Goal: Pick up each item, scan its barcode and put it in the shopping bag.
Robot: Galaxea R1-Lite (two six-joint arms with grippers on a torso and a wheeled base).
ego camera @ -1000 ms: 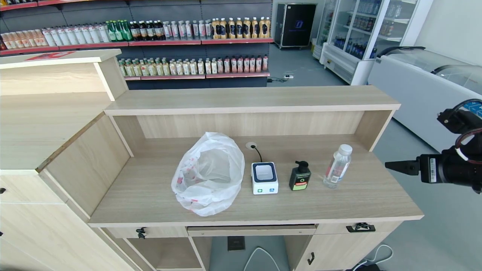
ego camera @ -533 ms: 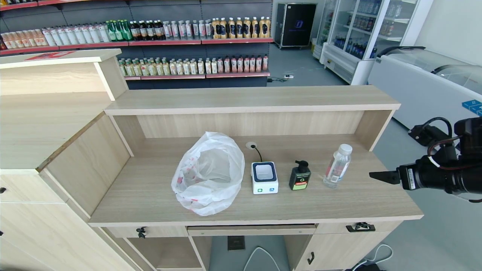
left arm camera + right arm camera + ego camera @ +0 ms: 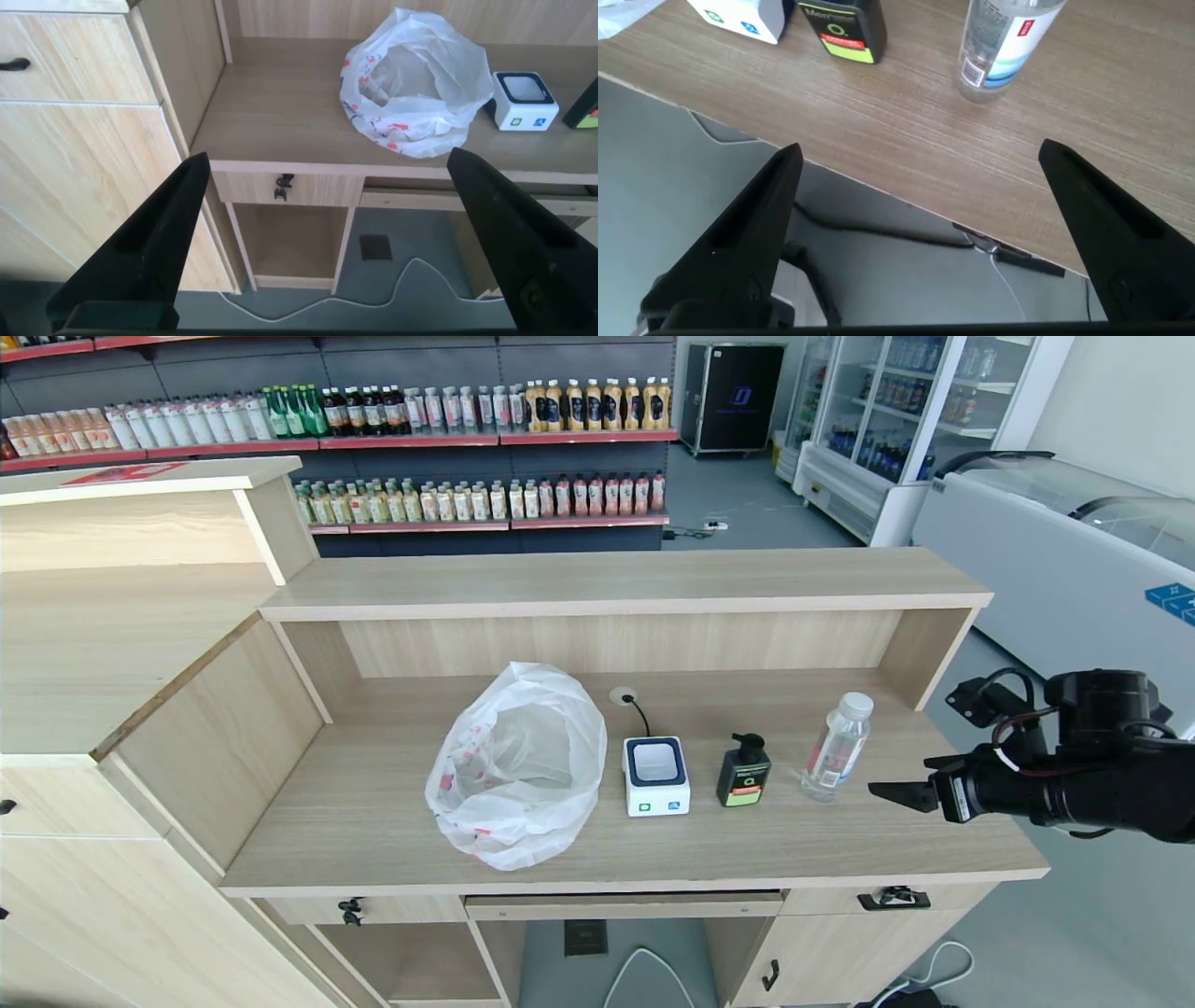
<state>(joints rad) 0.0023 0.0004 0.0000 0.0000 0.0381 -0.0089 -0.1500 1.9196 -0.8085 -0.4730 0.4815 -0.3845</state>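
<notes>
Jaws spread wide and empty, the right gripper has swung inward; the bottle stands just ahead, likely the first pick. The left gripper gapes empty too.

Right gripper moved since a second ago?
Yes. The right gripper has moved left and down in the head view, closing on the water bottle on the counter.

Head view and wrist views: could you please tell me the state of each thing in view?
shopping bag: mouth open, on the counter
scanner: flat on the counter, cable attached
pump bottle: upright, unbagged
water bottle: upright, capped, unbagged
left gripper: fingers open, empty
right gripper: fingers open, empty
</notes>
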